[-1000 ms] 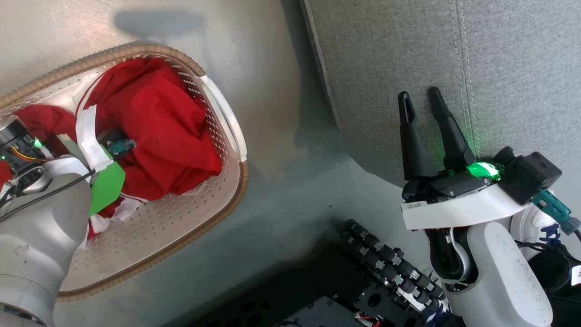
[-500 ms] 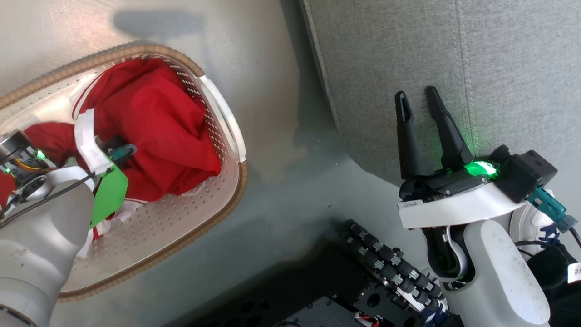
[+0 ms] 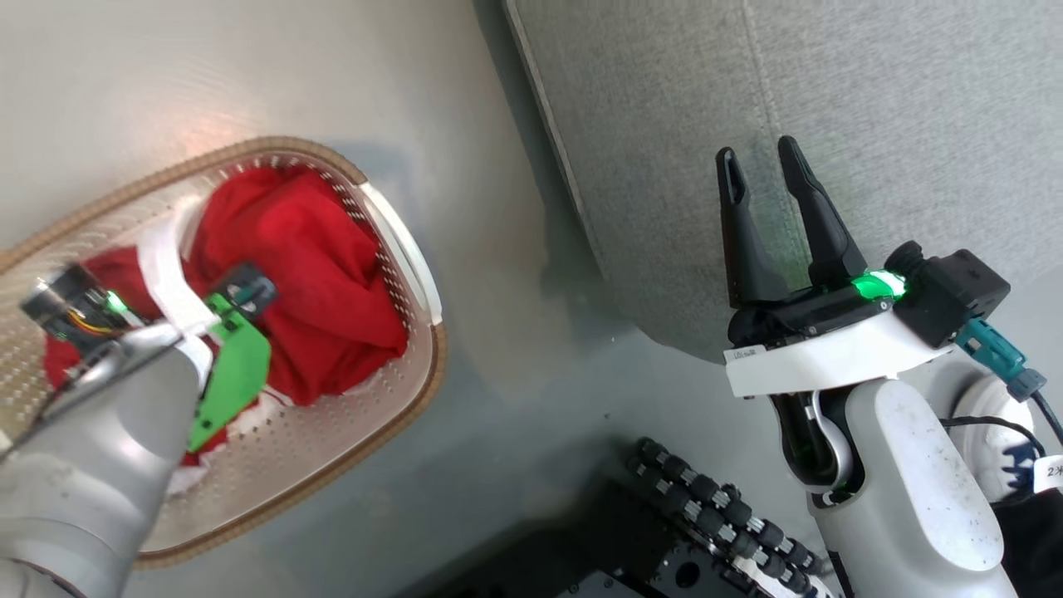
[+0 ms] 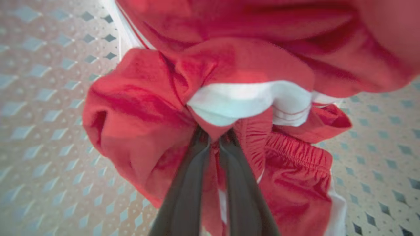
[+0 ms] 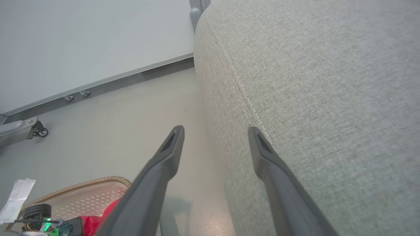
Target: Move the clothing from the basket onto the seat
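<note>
The cream perforated basket sits on the floor at the left of the head view, with the red clothing bunched inside it. My left arm reaches down into the basket. In the left wrist view my left gripper is shut on a fold of the red clothing just under its white trim, above the basket floor. My right gripper stands open and empty over the near edge of the grey seat. The right wrist view shows its fingers spread, the seat beside them.
Grey floor lies between the basket and the seat. My black base with a roller-studded wheel is at the bottom. A white shoe shows at the far right. The right wrist view has a wall base and a caster.
My left gripper has closed on the red fabric inside the basket. The head camera has shifted, so the whole picture sits differently. The right gripper stays open by the seat.
</note>
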Controlling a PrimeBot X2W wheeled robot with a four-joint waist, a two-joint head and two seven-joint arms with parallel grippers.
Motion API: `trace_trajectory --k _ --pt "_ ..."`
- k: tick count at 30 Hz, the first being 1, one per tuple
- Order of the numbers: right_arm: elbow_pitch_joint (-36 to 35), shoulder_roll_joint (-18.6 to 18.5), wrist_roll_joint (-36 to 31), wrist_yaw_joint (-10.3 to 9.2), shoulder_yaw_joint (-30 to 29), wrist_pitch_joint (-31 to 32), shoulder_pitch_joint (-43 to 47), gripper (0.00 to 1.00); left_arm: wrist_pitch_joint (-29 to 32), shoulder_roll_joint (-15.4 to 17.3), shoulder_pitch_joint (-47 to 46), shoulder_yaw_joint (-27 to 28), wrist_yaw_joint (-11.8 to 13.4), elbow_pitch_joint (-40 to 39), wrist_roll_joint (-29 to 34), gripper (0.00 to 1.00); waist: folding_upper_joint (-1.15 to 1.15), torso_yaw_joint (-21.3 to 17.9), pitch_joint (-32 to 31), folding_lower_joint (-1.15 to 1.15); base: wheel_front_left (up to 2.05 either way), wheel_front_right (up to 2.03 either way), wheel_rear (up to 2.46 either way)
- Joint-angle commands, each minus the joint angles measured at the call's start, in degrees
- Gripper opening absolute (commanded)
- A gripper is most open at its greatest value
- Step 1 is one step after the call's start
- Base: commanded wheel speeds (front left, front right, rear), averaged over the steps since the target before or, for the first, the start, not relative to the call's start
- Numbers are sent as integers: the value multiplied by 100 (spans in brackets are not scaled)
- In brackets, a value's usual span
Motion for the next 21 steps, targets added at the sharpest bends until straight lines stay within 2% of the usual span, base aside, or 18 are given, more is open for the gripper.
trace_trajectory --k 1,8,13,21 --pt "49 -12 -131 -10 -31 -2 101 100 -89 -53 187 -43 -7 16 -84 0 0 350 -709 0 0 0 0" --pt "306 -15 -534 -10 -189 -2 414 100 -718 -450 659 98 -7 23 -454 0 0 753 -1875 0 0 0 0" --pt "467 -15 -743 -10 -277 -2 706 100 -1402 -714 951 285 173 13 -703 0 0 1079 -2693 0 0 0 0" --pt "607 -18 -1001 -10 -428 -2 1053 100 -2282 -820 1267 566 420 21 -1061 0 0 1524 -3545 0 0 0 0"
